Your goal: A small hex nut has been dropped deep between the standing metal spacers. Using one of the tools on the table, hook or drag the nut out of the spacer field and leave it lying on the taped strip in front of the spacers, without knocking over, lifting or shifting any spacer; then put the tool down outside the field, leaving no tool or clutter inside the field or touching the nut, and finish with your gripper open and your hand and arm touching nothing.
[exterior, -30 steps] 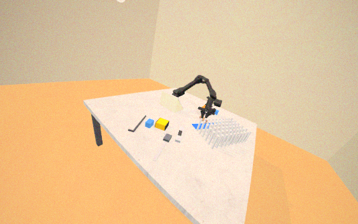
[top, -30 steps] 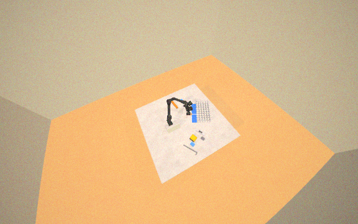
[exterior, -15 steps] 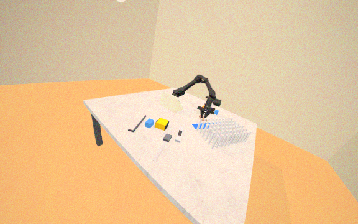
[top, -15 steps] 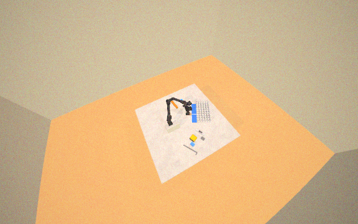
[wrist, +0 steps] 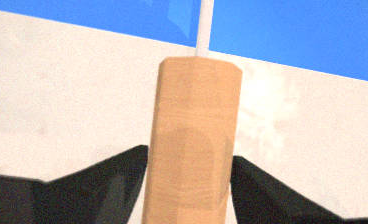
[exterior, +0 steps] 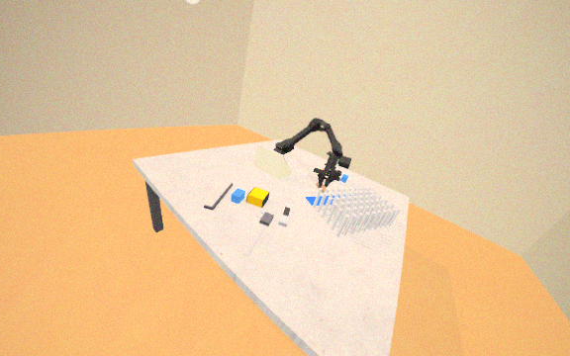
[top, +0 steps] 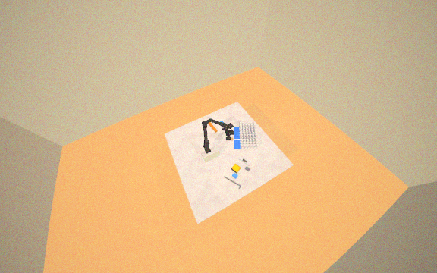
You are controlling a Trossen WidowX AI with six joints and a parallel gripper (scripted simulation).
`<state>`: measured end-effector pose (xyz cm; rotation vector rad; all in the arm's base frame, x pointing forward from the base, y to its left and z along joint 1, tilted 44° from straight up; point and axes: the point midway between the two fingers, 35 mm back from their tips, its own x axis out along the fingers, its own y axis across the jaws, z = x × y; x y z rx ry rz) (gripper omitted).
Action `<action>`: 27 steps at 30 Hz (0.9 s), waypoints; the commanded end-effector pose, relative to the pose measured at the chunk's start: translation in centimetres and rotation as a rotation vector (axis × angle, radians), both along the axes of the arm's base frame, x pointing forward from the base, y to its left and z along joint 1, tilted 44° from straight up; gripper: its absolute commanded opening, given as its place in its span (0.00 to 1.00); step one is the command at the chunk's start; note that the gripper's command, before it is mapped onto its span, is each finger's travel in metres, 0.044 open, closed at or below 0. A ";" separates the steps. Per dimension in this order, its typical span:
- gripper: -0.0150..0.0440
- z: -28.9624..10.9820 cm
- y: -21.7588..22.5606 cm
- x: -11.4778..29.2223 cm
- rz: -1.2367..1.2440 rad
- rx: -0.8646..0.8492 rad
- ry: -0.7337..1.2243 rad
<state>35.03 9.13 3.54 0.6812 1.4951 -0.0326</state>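
Note:
My gripper (wrist: pixel 190 162) (top: pixel 228 134) (exterior: pixel 327 179) is shut on the wooden handle (wrist: pixel 195 115) of a tool. Its thin pale rod (wrist: pixel 204 27) points forward over the blue taped strip (wrist: pixel 305 35) (top: pixel 237 137) (exterior: pixel 312 200). The gripper hangs just above the table at the near edge of the strip. The field of standing metal spacers (top: pixel 249 136) (exterior: pixel 359 210) lies right behind the strip. The hex nut does not show in any view; the rod's tip is out of the wrist view.
A dark L-shaped key (top: pixel 232 181) (exterior: pixel 219 199), a blue cube (top: pixel 234 175) (exterior: pixel 237 196), a yellow block (top: pixel 236 167) (exterior: pixel 257 196) and small grey pieces (top: pixel 247 168) (exterior: pixel 266 219) lie apart from the field. An orange bar (top: pixel 213 127) lies by the arm.

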 end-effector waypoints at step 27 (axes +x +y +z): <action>0.25 0.6 0.5 -1.9 -0.005 -0.005 0.001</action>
